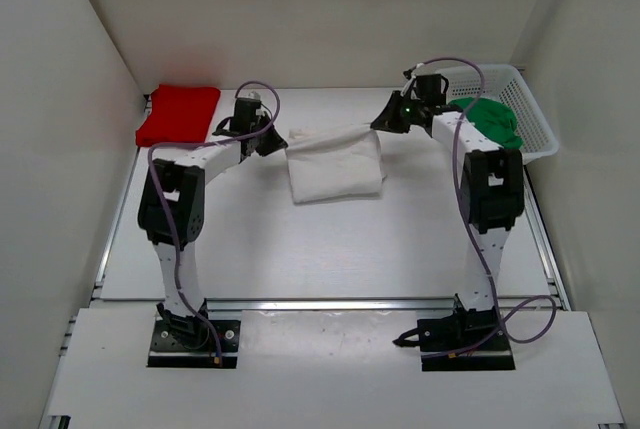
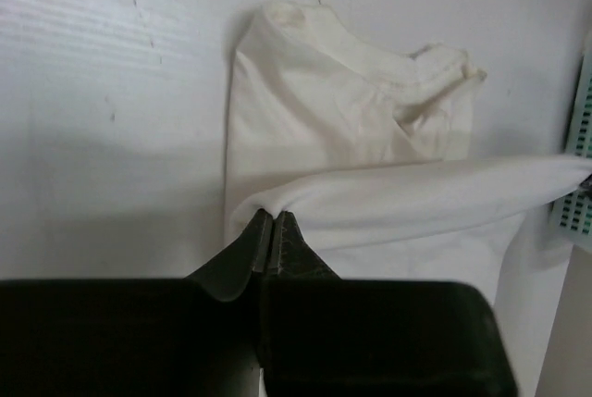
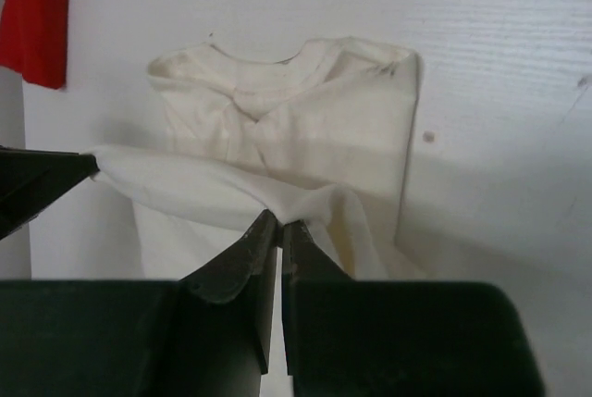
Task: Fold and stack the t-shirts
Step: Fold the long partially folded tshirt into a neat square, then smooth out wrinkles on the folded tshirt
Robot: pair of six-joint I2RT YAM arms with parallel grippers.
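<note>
Now mid-fold: left hand (image 1: 272, 141) and right hand (image 1: 385, 121) each clamped on raised edge of white shirt (image 1: 335, 167), stretched between them above desk (image 1: 330, 249) middle. Advice: move both hands level, same speed, lay edge straight over lower layer. Cloth soft, wrinkled, collar showing. Red shirt (image 1: 178, 114) folded far-left; green shirt (image 1: 495, 121) in basket (image 1: 541, 135).

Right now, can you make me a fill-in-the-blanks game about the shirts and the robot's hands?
1. The left gripper and the right gripper both pinch the t-shirt whose colour is ____.
2. The red t-shirt lies folded on the ____ arm's side of the table.
3. The green t-shirt lies in the white mesh ____.
Missing words: white, left, basket.
</note>
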